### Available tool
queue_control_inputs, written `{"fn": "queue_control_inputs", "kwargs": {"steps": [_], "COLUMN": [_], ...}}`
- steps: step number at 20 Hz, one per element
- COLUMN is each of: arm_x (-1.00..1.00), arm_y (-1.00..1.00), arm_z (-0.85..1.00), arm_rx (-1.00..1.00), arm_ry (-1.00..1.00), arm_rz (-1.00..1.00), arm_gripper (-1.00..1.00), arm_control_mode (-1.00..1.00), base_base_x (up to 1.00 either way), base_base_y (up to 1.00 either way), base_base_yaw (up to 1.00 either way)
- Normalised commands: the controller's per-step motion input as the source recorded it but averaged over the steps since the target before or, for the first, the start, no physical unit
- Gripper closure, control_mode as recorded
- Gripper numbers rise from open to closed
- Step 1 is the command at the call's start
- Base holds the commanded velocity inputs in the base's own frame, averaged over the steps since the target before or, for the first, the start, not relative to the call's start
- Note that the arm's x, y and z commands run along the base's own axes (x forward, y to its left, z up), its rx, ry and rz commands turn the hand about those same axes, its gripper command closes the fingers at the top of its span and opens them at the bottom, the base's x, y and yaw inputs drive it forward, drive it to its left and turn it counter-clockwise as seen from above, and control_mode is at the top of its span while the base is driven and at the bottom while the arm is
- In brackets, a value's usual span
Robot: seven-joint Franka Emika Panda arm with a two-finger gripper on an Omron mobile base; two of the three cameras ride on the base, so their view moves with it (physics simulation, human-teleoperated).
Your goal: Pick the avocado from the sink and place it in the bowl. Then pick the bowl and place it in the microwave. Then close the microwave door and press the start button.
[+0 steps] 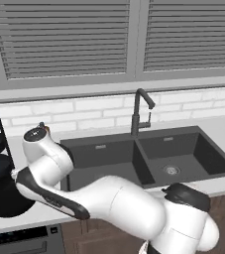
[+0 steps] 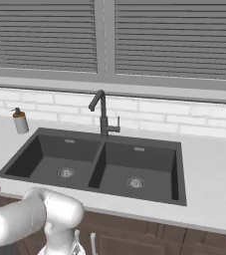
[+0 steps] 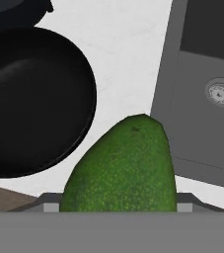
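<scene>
Holding avocado (image 3: 121, 168) beside bowl (image 3: 32, 99), sink (image 3: 202, 89)

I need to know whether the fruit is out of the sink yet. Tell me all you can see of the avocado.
The avocado is bright green with fine pale speckles and a small dark spot near its rounded tip. It fills the lower middle of the hand view, pointing up and away from the camera, held up over the white counter between the black bowl and the sink. Its lower end is hidden.

My white arm hides part of the wide black round bowl (image 1: 5, 201), and my fingertips show on either side of the bright green avocado (image 3: 121, 168).
</scene>
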Motion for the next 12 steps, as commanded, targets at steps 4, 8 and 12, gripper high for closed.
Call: {"fn": "queue_control_inputs", "kwargs": {"steps": [4,8,12], "arm_x": [0.44,0.39,0.32], "arm_y": [0.66,0.58,0.47], "arm_z": [-0.37,-0.38,-0.35], "arm_rx": [-0.05,-0.04,-0.03], "arm_ry": [0.09,0.10,0.07], "arm_rz": [0.00,0.00,-0.01], "arm_gripper": [1.00,1.00,1.00], "arm_control_mode": [-1.00,-1.00,-1.00], "base_base_x": [0.00,0.00,0.00], "base_base_y": [0.00,0.00,0.00], "base_base_yaw": [0.00,0.00,0.00]}}
